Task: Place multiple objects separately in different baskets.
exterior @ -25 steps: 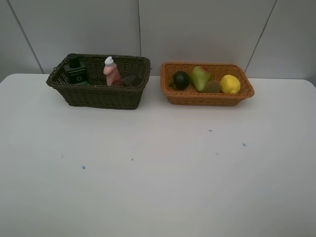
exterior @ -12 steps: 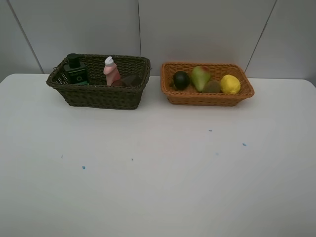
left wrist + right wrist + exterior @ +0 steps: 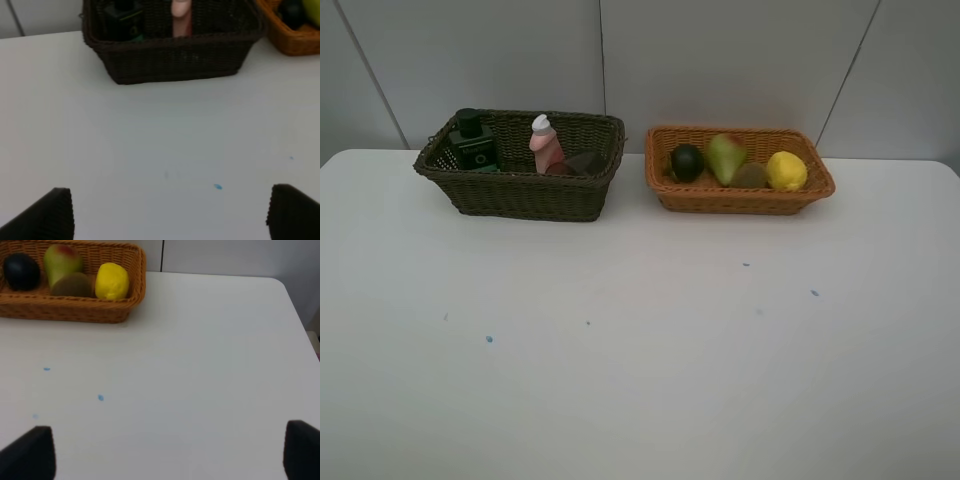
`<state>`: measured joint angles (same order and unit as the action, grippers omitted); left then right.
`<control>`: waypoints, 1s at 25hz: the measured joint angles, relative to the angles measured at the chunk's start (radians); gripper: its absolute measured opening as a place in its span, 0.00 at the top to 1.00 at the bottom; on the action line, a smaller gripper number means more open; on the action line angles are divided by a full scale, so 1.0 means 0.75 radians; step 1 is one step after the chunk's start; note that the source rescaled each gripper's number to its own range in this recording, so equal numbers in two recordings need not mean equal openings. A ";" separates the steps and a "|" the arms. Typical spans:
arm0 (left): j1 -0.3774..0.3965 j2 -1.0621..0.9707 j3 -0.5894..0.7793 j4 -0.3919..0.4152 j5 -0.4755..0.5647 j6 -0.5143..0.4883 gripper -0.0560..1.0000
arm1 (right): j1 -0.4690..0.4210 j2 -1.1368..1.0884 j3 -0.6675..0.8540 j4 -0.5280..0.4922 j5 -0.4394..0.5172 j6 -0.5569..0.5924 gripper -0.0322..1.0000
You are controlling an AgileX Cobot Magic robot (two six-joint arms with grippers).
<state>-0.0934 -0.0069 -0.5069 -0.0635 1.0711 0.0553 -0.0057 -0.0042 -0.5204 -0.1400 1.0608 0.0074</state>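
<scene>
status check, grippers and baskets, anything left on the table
Left gripper and right gripper open, empty. Bottles in dark basket, fruit in tan basket. No loose objects seen on table.

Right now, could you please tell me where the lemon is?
In the high view, the lemon lies at the right end of the orange basket, just right of the kiwi.
</scene>
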 joint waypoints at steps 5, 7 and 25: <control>0.102 0.000 0.001 -0.001 0.000 0.001 0.00 | 0.000 0.000 0.000 0.000 0.000 0.000 0.00; 0.102 0.000 0.001 -0.001 0.000 0.001 0.00 | 0.000 0.000 0.000 0.000 0.000 0.000 0.00; 0.102 0.000 0.001 -0.001 0.000 0.001 0.00 | 0.000 0.000 0.000 0.000 0.000 0.000 0.00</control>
<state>-0.0167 -0.0069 -0.5060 -0.0644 1.0711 0.0564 -0.0057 -0.0042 -0.5204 -0.1400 1.0608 0.0074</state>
